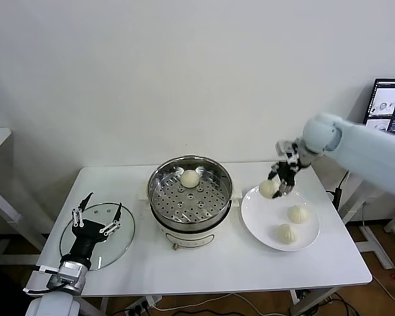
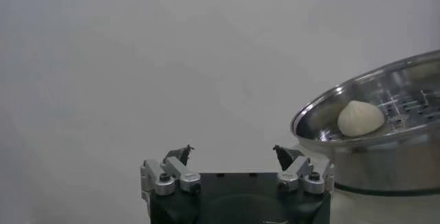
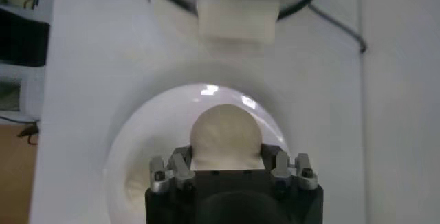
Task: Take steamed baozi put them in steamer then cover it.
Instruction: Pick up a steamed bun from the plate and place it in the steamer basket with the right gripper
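Steamer (image 1: 190,194) uncovered — one baozi (image 1: 189,178) on its tray.

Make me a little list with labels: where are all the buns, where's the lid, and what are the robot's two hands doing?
buns in steamer: one bun on the holed tray of the steamer
buns on plate: two, on the plate
bun in the air: one, gripped above the plate's edge nearest the steamer
right hand: shut on that bun
left hand: open, over the lid
lid: flat on the table, left of the steamer
steamer covered: no
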Tool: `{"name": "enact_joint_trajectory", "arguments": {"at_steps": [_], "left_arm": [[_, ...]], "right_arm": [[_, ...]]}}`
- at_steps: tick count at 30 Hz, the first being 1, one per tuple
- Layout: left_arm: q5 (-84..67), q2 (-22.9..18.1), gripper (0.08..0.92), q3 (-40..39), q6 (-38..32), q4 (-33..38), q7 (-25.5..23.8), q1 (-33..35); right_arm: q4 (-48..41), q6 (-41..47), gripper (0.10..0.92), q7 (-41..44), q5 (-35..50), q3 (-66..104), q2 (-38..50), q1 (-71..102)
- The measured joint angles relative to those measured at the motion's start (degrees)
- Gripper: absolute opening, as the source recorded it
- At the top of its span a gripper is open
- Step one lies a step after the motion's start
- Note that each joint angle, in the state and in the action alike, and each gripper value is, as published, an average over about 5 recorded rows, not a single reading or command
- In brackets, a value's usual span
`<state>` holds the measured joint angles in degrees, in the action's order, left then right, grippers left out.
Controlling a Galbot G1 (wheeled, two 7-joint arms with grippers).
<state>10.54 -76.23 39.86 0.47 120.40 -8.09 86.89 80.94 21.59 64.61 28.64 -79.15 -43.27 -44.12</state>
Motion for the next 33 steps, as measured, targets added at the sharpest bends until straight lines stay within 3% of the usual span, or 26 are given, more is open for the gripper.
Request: {"name": "enact_joint_trajectory", "arguments": {"at_steps": [13, 33], "left_arm": [[-0.5, 0.1, 0.823, 1.5, -0.2, 1.1, 0.0, 0.2], [-1.7, 0.5, 0.823, 4.2, -0.3, -0.3, -0.2, -0.2]], "right_arm": [[0.8, 10.2, 0.672, -5.1, 6.8, -1.0, -13.9, -2.8], [-16.7, 14.0, 0.670, -8.1, 1.4, 5.4, -36.5, 12.1]]}}
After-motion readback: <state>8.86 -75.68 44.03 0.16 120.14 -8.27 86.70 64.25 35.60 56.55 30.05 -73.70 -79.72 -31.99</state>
